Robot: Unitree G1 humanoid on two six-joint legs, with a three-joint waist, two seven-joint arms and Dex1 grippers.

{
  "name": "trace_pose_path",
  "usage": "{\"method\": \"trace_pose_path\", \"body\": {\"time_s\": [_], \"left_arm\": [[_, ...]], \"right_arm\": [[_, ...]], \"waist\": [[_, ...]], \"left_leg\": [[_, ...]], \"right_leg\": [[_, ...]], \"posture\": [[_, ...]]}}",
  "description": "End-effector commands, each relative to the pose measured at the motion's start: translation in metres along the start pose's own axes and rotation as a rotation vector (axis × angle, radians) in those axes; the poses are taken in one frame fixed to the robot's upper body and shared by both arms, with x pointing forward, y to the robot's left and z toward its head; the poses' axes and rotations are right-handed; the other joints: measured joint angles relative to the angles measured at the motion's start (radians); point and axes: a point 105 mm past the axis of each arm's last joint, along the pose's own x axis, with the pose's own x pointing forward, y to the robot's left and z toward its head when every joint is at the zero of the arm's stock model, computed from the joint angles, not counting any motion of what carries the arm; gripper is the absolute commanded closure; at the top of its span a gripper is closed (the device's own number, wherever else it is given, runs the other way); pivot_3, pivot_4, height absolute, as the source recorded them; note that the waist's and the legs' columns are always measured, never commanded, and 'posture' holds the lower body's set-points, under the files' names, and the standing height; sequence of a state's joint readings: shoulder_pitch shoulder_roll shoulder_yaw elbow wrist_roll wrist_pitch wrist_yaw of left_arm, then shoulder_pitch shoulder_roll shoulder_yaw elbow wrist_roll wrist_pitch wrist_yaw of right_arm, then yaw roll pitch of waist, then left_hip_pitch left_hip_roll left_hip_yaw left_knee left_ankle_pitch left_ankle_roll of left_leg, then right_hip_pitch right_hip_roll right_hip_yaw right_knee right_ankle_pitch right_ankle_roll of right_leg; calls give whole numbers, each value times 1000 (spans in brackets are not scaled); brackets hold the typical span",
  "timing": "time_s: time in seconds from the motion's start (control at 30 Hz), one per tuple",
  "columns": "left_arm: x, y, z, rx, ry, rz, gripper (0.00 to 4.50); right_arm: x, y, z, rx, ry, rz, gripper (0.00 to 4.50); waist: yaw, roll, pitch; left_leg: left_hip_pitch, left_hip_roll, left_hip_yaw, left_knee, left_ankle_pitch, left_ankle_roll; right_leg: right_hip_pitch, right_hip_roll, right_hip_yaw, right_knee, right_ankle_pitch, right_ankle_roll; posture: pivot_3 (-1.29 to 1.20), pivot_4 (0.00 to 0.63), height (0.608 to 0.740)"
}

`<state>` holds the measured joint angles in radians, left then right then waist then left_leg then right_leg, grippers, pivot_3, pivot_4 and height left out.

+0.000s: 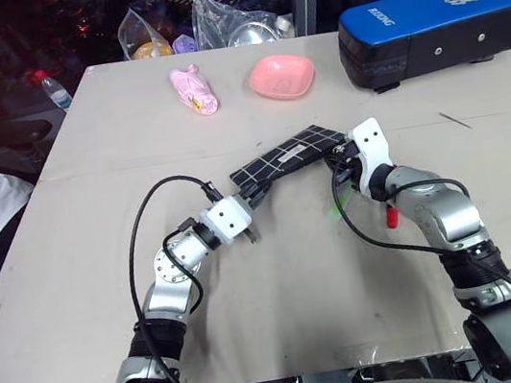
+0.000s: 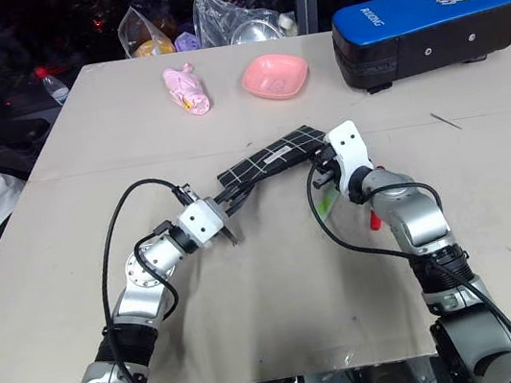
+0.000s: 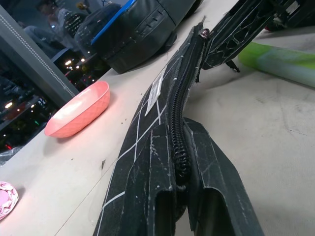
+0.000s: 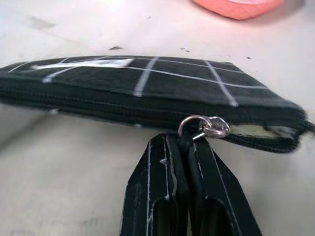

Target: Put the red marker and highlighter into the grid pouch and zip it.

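The grid pouch (image 1: 287, 158) is held just above the table (image 1: 103, 274), stretched between both grippers. My left gripper (image 1: 249, 196) is shut on its near-left end; in the left wrist view its fingers (image 3: 216, 196) pinch the zipper edge. At the other end my right gripper (image 1: 339, 155) is shut on the black zipper pull (image 4: 184, 142), just under the metal ring (image 4: 204, 127). The zip gapes slightly past the slider. The green highlighter (image 3: 280, 61) lies on the table below the right gripper. A red tip of the red marker (image 1: 391, 219) peeks out beside my right forearm.
A blue-and-black hard case (image 1: 434, 27) stands at the back right. A pink bowl (image 1: 282, 75) and a pink wrapped object (image 1: 194, 91) lie at the back middle. Plastic bags (image 1: 228, 19) and a bottle (image 1: 52, 87) sit beyond the far edge.
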<state>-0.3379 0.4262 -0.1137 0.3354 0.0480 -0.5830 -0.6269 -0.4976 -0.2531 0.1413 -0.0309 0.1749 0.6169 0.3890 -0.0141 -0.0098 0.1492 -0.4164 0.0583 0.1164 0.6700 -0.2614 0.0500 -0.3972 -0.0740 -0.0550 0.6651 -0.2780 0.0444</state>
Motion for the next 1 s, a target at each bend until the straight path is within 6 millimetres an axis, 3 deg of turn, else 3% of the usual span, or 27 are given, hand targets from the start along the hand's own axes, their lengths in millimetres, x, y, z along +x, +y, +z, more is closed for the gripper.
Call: {"method": "trace_pose_path", "body": {"time_s": [0.03,0.63,1.0], "left_arm": [[3,2,7,20,-26,10,4500],[5,1,6,31,-20,21,4500],[7,1,6,35,-19,22,4500]], "right_arm": [[-1,10,27,-95,-80,42,4480],[4,56,36,-190,-80,218,4480],[10,96,40,-276,-82,362,4480]], "waist": [[0,0,0],[0,0,0],[0,0,0]], "left_leg": [[0,0,0,0,0,0],[0,0,0,0,0,0],[0,0,0,0,0,0]], "right_leg": [[0,0,0,0,0,0],[0,0,0,0,0,0],[0,0,0,0,0,0]], "posture": [[0,150,740],[0,150,740],[0,150,740]]}}
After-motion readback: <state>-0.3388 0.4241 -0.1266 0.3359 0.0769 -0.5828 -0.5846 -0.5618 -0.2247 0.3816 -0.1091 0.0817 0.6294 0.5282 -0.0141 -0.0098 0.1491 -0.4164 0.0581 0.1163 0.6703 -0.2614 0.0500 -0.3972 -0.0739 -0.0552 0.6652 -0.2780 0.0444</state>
